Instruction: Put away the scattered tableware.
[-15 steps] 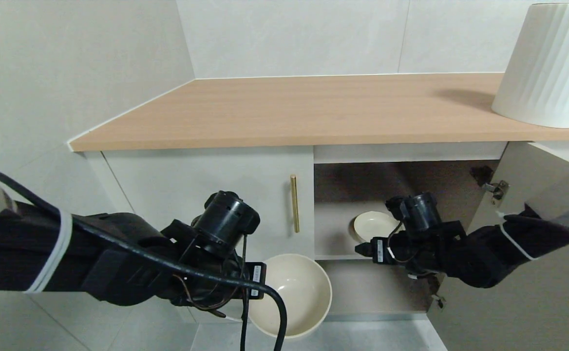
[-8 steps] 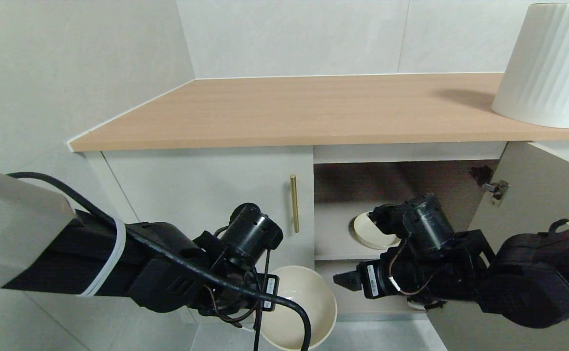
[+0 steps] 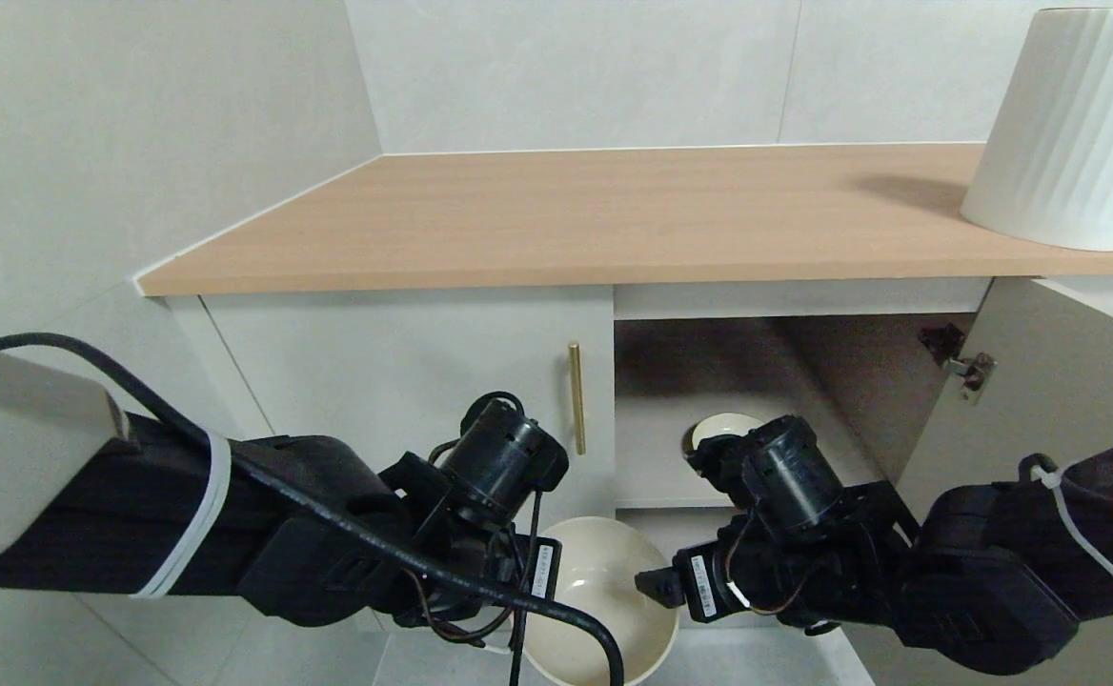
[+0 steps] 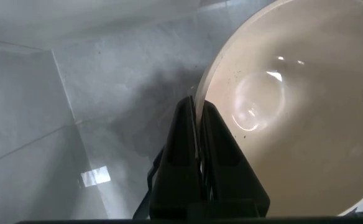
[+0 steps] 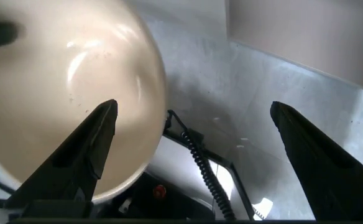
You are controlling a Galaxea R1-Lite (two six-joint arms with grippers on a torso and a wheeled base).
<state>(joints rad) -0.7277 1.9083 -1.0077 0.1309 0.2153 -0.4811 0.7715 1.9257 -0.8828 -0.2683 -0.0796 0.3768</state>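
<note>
The cream bowl (image 3: 604, 610) hangs low in front of the open cupboard (image 3: 766, 362), over the tiled floor (image 4: 76, 124) and below the level of the shelf (image 3: 647, 448). The left tool (image 4: 197, 118) is clamped on its rim, one finger inside the bowl and one outside. The right tool (image 5: 192, 106) sits just beside the bowl's far rim with its fingers spread wide apart, holding nothing. Inside the cupboard a cream plate (image 3: 723, 427) already rests on the shelf, so part of the job looks done. The bowl is not yet stowed; it likely has to be lifted onto that shelf. Above, the counter (image 3: 566, 210) carries a white ribbed container (image 3: 1071, 124).
</note>
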